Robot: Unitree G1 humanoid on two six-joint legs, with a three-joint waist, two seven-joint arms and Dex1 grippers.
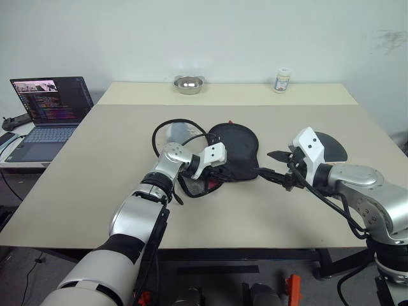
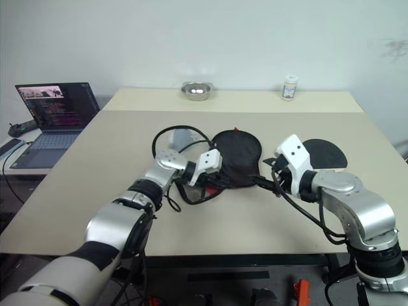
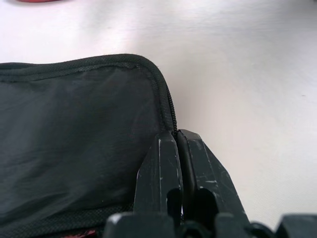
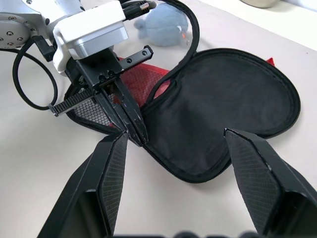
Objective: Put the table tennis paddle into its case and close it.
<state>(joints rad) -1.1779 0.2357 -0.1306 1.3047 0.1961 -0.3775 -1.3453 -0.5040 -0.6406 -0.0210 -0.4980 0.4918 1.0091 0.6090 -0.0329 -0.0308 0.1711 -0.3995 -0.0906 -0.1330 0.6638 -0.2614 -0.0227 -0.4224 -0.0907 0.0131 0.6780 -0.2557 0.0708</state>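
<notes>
The case (image 1: 234, 150) lies in the middle of the table, black, with its red mesh part (image 4: 141, 79) toward my left arm. Its black flap (image 4: 223, 99) lies spread flat. My left gripper (image 4: 133, 126) is shut on the case's zipper edge (image 3: 166, 99), fingertips pinched together at the seam. My right gripper (image 1: 273, 164) stands open just right of the case, pointing at it, with nothing between its fingers (image 4: 111, 163). The table tennis paddle (image 1: 331, 146) lies on the table behind my right wrist; part of its round black face shows and its handle is hidden.
A pale blue soft object (image 4: 166, 22) sits behind my left wrist, beside a black cable loop (image 1: 167, 131). A metal bowl (image 1: 189, 83) and a small white jar (image 1: 282, 80) stand at the table's far edge. An open laptop (image 1: 51, 108) sits on a side surface at left.
</notes>
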